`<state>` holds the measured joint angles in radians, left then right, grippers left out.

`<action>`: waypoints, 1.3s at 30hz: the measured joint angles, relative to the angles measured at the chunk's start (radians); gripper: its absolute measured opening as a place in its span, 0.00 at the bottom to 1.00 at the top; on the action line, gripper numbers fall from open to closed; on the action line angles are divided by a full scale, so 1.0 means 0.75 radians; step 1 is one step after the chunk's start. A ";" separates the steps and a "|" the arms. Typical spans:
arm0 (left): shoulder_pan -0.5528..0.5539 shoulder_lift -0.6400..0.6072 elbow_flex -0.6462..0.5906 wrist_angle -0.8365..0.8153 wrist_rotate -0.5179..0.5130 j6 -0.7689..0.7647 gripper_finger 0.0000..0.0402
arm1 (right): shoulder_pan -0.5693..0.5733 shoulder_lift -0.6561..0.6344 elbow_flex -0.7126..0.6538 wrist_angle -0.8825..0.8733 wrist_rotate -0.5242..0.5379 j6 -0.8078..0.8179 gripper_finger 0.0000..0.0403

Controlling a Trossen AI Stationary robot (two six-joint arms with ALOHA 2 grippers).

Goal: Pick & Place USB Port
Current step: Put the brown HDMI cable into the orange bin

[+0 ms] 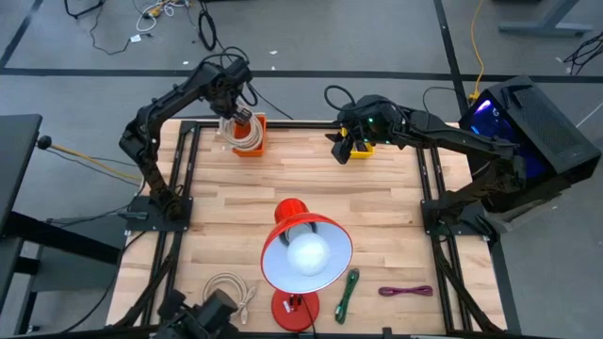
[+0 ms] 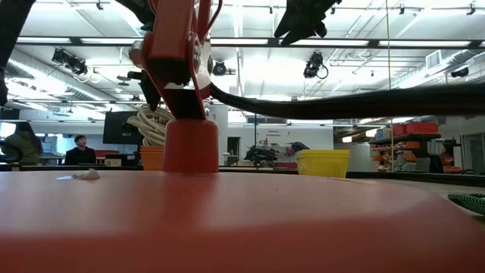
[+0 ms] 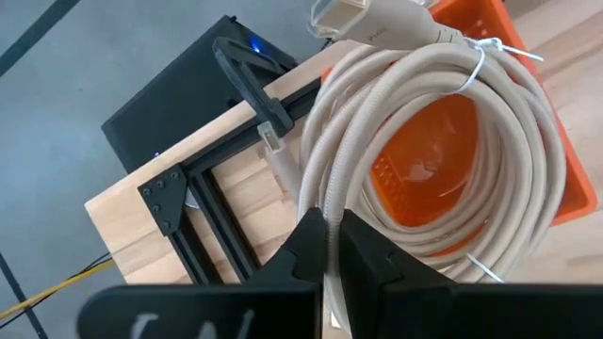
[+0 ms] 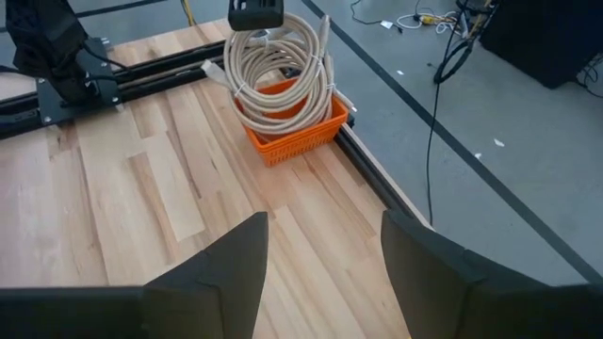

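A coiled cream USB cable (image 1: 244, 127) stands upright in the orange basket (image 1: 252, 143) at the table's far edge. My left gripper (image 3: 325, 247) is above it and shut on the coil; the cable also shows in the right wrist view (image 4: 280, 58) and the low view (image 2: 152, 125). Two plugs stick out of the coil. My right gripper (image 4: 322, 252) is open and touches nothing. It hovers over the far middle of the table (image 1: 342, 149), next to the yellow bin (image 1: 365, 147). My left gripper pinches the cable coil's upper bend (image 3: 320, 212) between its two fingers, which close on a single strand. The fingers come from above, pointing down. The coil hangs upright below them, and its lower part (image 4: 283, 94) is inside the orange basket.
A red desk lamp (image 1: 303, 250) stands mid-table, and its base fills the low view (image 2: 189, 144). A second cream cable (image 1: 229, 292), a green cable (image 1: 349, 294) and a purple cable (image 1: 405, 292) lie near the front edge. Black frame rails (image 1: 179, 179) run along both sides.
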<state>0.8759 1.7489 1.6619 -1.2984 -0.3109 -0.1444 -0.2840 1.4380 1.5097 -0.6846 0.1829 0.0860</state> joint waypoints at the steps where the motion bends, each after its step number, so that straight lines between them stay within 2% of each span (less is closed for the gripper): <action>1: 0.005 0.000 0.000 -0.002 0.002 0.000 0.04 | 0.000 0.000 0.000 0.000 0.000 0.000 0.52; 12: 0.011 0.000 0.000 0.029 0.107 -0.031 0.04 | 0.000 0.000 0.000 -0.018 0.000 -0.002 0.52; 39: 0.041 -0.001 0.000 -0.057 0.107 -0.086 0.05 | 0.000 0.001 -0.001 -0.016 -0.001 -0.020 0.52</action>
<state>0.9066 1.7485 1.6619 -1.3411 -0.2310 -0.2090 -0.2840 1.4384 1.5093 -0.6964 0.1825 0.0708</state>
